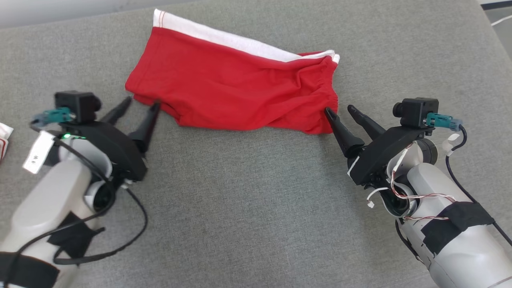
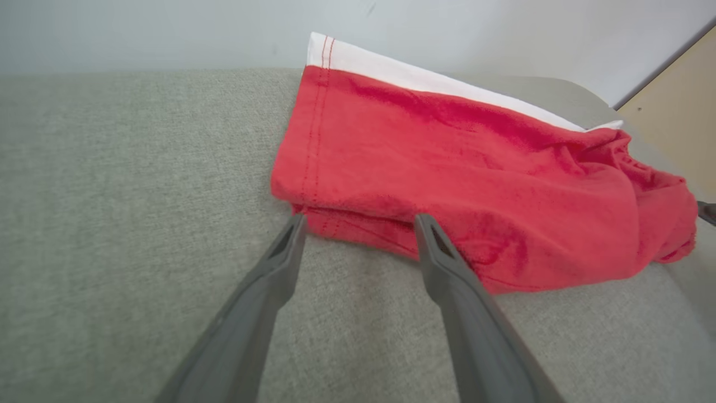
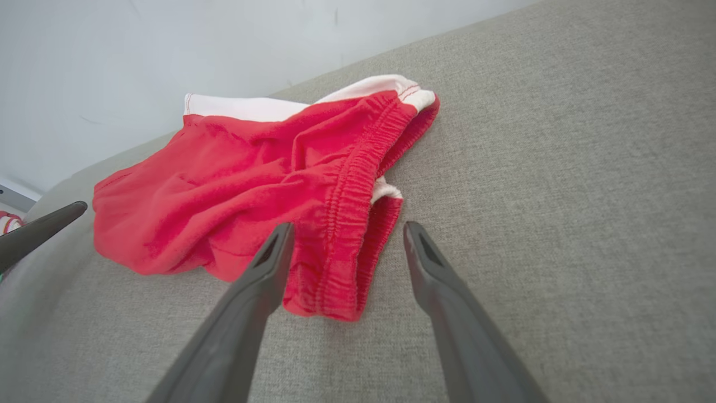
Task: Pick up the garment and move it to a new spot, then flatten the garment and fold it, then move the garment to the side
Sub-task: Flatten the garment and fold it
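The garment (image 1: 236,88) is a pair of red shorts with a white side stripe, lying folded on the grey cushioned surface (image 1: 248,200). My left gripper (image 1: 142,101) stands open at the hemmed leg end, its fingertips at the near left corner with nothing between them. In the left wrist view the garment (image 2: 458,184) lies just beyond the open left gripper (image 2: 361,221). My right gripper (image 1: 340,110) is open at the elastic waistband end, one tip touching the cloth edge. The right wrist view shows the waistband (image 3: 347,190) beyond the open right gripper (image 3: 347,229).
A white and red item (image 1: 3,140) peeks in at the left edge of the head view. The grey surface stretches wide in front of the garment. A pale wall (image 2: 168,28) rises behind the surface, and the other arm's finger (image 3: 39,232) shows at the left in the right wrist view.
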Controlling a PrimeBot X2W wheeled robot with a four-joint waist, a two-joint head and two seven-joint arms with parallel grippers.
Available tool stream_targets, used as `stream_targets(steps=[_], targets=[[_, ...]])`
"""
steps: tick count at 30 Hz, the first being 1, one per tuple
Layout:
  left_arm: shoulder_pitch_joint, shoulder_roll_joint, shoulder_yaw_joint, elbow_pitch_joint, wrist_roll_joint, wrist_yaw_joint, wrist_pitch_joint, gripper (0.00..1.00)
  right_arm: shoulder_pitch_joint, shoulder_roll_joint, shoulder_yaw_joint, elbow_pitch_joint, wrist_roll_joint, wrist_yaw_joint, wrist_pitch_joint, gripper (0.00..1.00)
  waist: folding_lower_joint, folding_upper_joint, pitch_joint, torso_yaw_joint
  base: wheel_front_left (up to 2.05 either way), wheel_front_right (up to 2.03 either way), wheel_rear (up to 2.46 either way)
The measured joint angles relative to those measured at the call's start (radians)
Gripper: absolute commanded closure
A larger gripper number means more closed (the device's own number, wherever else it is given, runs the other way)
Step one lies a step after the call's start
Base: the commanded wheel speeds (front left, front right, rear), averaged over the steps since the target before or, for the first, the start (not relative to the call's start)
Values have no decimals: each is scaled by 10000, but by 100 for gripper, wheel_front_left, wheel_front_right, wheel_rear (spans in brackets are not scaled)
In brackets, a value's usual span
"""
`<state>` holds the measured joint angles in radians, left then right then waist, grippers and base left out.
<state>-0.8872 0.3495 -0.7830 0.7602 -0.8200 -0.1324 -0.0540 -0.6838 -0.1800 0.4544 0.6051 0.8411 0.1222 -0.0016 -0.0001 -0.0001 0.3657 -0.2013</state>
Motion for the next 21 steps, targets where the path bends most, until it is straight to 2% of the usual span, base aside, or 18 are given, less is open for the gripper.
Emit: stream_targets(steps=[6,10,18,21], targets=[[-21,-102,-75,115,13,0,-6,0,-7,125,144,2,-150,-128,-115,0,0,0,211,59,0,0,0],[-259,-2,-322,378,535,4,-8,0,-30,257,280,40,-309,-178,-167,0,1,0,364,54,0,0,0],[-679,-77,-456,717,719,48,-261,0,-65,322,391,167,-462,-257,-293,0,1,0,580,-24,0,0,0],[-986,10,-984,886,1653,127,-324,0,-202,351,483,268,-610,-311,-311,0,2,0,627,-28,0,0,0]])
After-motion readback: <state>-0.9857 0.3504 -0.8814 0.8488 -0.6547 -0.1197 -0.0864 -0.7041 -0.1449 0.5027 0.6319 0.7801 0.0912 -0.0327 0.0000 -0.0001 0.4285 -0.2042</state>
